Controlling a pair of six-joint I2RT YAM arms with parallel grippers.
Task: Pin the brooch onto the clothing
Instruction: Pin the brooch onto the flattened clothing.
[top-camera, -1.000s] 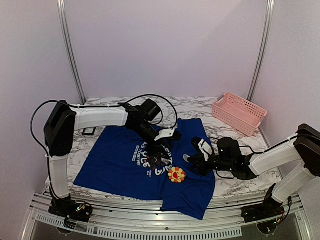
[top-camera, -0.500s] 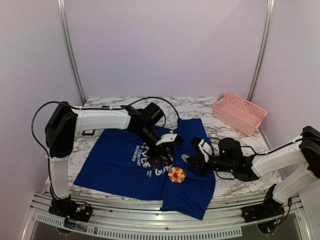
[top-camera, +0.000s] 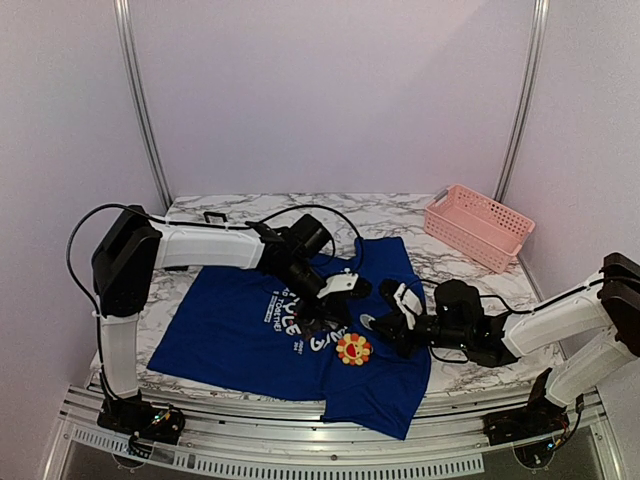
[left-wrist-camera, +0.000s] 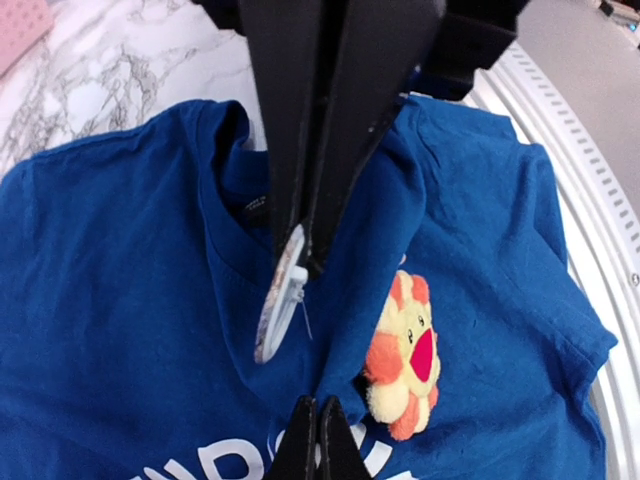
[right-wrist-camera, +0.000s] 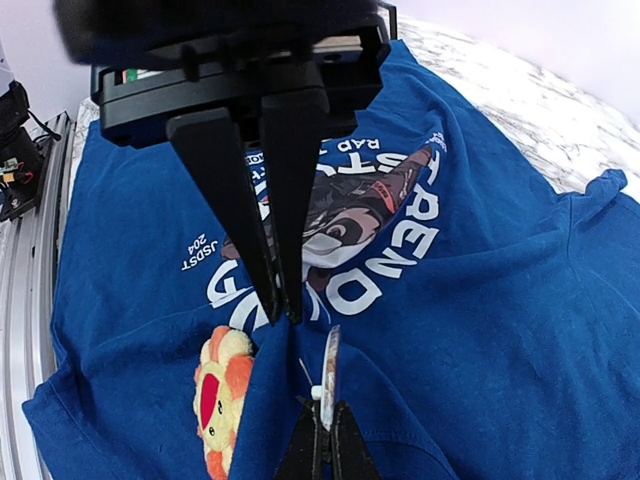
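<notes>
One blue panda T-shirt (top-camera: 230, 335) lies collar-right, one yellow-orange flower brooch (top-camera: 353, 349) face-up on it; left claw (left-wrist-camera: 316, 445) pinches its fabric, right claw (right-wrist-camera: 322, 440) clamps a pale disc (right-wrist-camera: 329, 362).

Brooch (left-wrist-camera: 405, 355): one side hidden behind a raised fold of the T-shirt (left-wrist-camera: 120, 300). Chest lettering (left-wrist-camera: 210, 465): cut off by the lower edge in the left wrist view.
</notes>
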